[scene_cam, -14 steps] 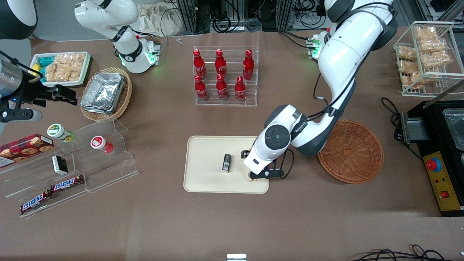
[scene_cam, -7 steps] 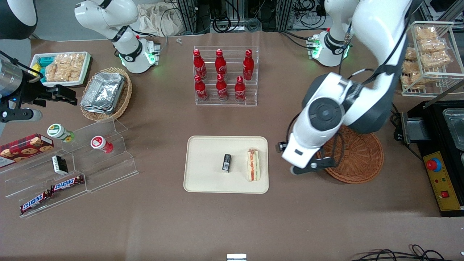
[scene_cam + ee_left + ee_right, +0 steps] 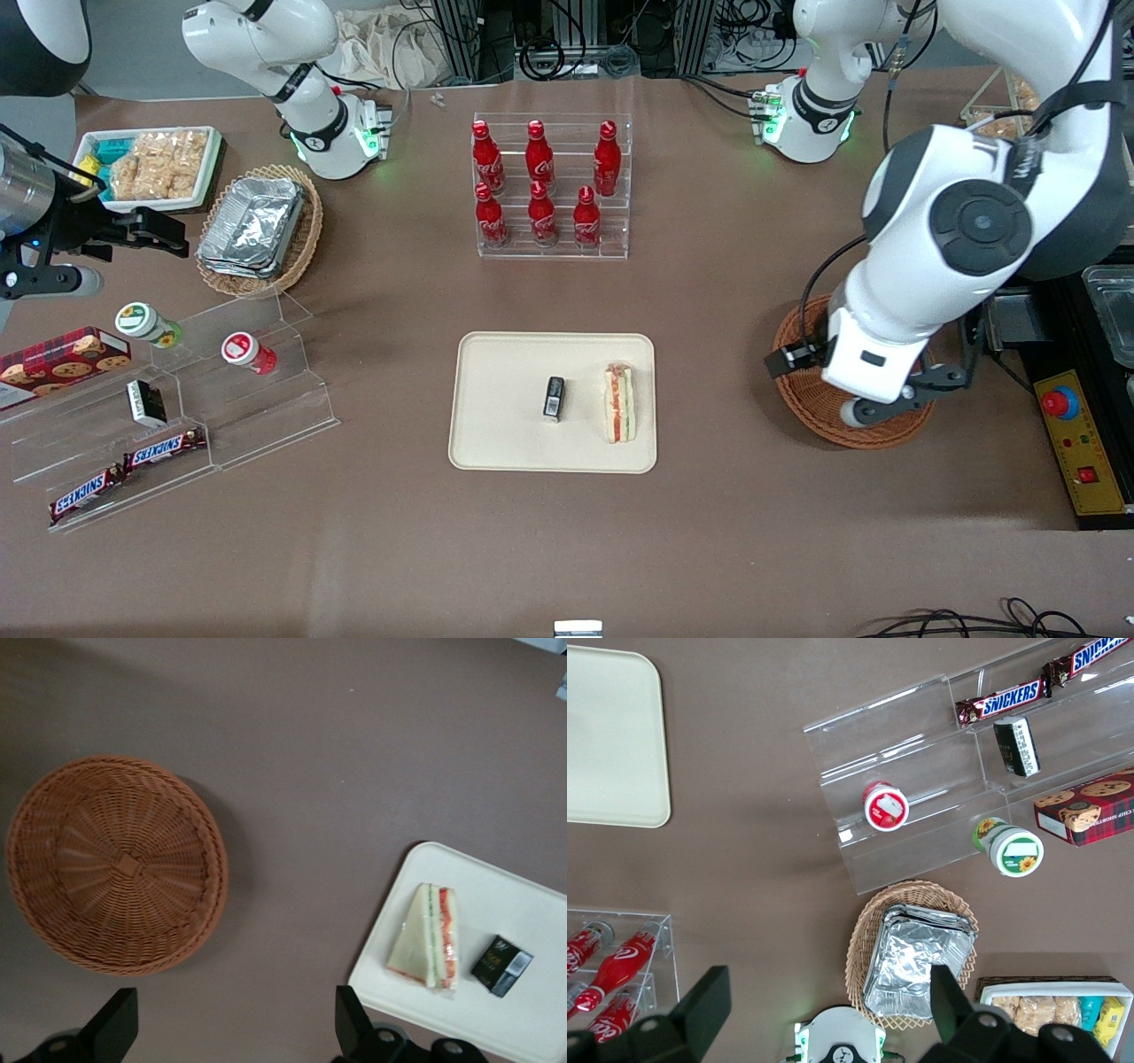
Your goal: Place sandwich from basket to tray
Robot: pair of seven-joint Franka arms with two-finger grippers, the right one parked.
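The sandwich (image 3: pixel 619 403) lies on the cream tray (image 3: pixel 505 443), at the tray's edge toward the working arm's end, with its orange-red and green layers showing. It also shows in the left wrist view (image 3: pixel 427 937), on the tray (image 3: pixel 532 1028). The reddish-brown round basket (image 3: pixel 802 408) stands empty beside the tray; the wrist view shows its bare woven floor (image 3: pixel 115 864). My left gripper (image 3: pixel 895 403) hangs high over the basket, partly covering it. In the wrist view the gripper (image 3: pixel 232 1001) is open wide and holds nothing.
A small black packet (image 3: pixel 554 397) lies on the tray beside the sandwich. A rack of red bottles (image 3: pixel 549 186) stands farther from the camera. A clear stepped shelf with snacks (image 3: pixel 221 390) and a foil-filled tan basket (image 3: pixel 257 230) lie toward the parked arm's end. A black appliance (image 3: pixel 1072 416) stands beside the round basket.
Earlier my gripper was low on the tray at the sandwich. It has let go, risen, and swung away to above the basket. The sandwich stays on the tray.
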